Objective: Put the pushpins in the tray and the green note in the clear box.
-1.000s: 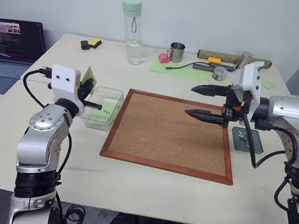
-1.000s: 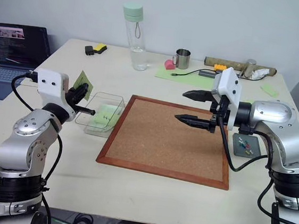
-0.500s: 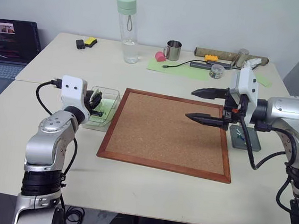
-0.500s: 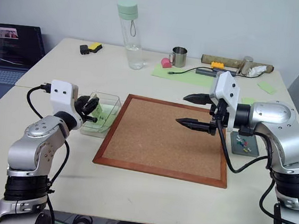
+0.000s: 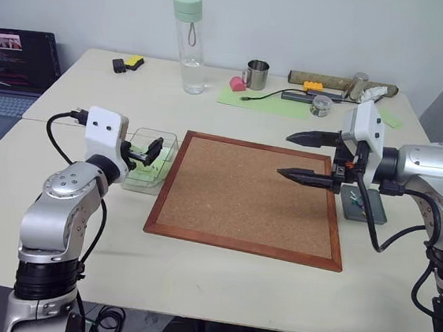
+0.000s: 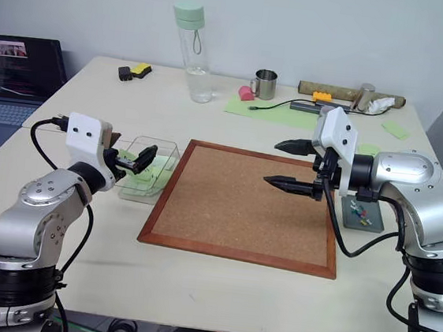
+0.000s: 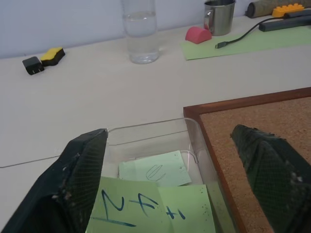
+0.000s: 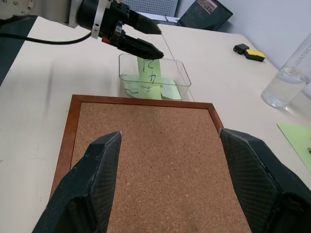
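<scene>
The green note [image 7: 150, 208] with its dark scribble leans tilted inside the clear box [image 7: 146, 127], on top of other green notes. My left gripper [image 5: 148, 152] is open just over the box's near side, one finger on either side of the note and not pinching it. The right gripper [image 5: 284, 154] hangs open above the corkboard [image 5: 242, 200], holding nothing. At the board's right side sits the small grey tray [image 6: 354, 205] with the pushpins [image 6: 365, 218] in it, partly behind my right arm's cable.
At the back of the table stand a water bottle [image 5: 184, 43], a metal mug [image 5: 256, 74], a pale green sheet [image 5: 268, 101] with a cable on it, and a black and yellow item [image 5: 129, 63]. A laptop [image 5: 15, 57] sits at the far left.
My left gripper has opened and let go of the green note, which now rests in the clear box. The right arm has stayed still. The camera shifted a little early on.
</scene>
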Available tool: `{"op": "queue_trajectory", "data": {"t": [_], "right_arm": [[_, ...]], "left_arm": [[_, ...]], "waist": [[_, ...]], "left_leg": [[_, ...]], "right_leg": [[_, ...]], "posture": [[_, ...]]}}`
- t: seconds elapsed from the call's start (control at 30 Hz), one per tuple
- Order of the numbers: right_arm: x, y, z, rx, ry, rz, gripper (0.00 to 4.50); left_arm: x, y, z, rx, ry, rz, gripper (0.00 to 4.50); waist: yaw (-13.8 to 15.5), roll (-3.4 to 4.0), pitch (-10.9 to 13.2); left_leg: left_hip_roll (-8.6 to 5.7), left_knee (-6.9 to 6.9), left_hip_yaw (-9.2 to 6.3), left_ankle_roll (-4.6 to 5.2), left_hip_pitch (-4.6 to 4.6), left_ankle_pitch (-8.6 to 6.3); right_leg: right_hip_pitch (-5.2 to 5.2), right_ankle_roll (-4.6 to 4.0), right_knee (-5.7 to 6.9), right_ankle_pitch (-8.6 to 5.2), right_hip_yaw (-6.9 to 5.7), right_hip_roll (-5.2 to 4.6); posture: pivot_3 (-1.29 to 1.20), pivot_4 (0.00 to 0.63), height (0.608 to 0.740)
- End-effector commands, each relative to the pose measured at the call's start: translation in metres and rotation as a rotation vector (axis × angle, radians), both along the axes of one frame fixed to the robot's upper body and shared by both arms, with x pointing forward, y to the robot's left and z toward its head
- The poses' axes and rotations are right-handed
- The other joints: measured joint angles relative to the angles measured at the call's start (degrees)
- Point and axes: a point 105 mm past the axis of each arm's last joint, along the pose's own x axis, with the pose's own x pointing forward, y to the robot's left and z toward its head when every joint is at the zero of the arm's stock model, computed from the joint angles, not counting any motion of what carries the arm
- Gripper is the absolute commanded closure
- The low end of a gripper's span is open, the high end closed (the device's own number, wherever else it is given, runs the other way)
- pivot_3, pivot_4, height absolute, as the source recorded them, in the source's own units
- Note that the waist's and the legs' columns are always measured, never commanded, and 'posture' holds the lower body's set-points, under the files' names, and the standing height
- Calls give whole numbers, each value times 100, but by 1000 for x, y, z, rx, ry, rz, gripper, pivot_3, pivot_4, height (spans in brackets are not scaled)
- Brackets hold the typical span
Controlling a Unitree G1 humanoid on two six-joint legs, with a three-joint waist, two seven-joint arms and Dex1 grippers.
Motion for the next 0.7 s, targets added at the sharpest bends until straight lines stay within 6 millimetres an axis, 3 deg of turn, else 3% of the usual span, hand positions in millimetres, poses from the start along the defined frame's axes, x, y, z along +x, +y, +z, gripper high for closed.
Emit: {"op": "queue_trajectory", "data": {"t": [0.03, 0.13, 0.3, 0.47, 0.7], "right_arm": [[-1, -5, 10, -2, -53, -11, 1155], [-1, -17, 8, -13, -44, -52, 1155], [-3, -59, -7, -104, 8, -168, 1155], [-9, -109, -19, -172, 63, -312, 1155], [-19, -154, -30, -217, 113, -437, 1155]], "left_arm": [[-7, -1, 18, 53, -32, -27, 8], [-16, -3, 19, 115, 13, -117, 8], [-40, 5, 18, 348, 102, -281, 8], [-60, 34, 15, 373, 218, -380, 8], [-65, 54, 18, 392, 244, -398, 8]], "waist": [[0, 0, 0], [-2, -2, 0], [-1, -1, 1], [5, 8, 3], [1, 14, 3]], "left_leg": [[0, 0, 0, 0, 0, 0], [0, 0, 0, 0, 0, 0], [0, -4, 3, 0, -3, 0], [5, -7, 5, 2, -2, -1], [7, -9, 9, 19, 2, -10]], "right_leg": [[0, 0, 0, 0, -1, 0], [0, 0, 1, 0, 0, 0], [-1, -1, -8, 0, 2, 0], [0, -12, -11, 3, 1, -2], [1, -16, -9, 3, 0, -1]], "posture": [[0, 150, 740], [0, 150, 740], [0, 150, 740], [0, 150, 740], [0, 150, 740]]}}
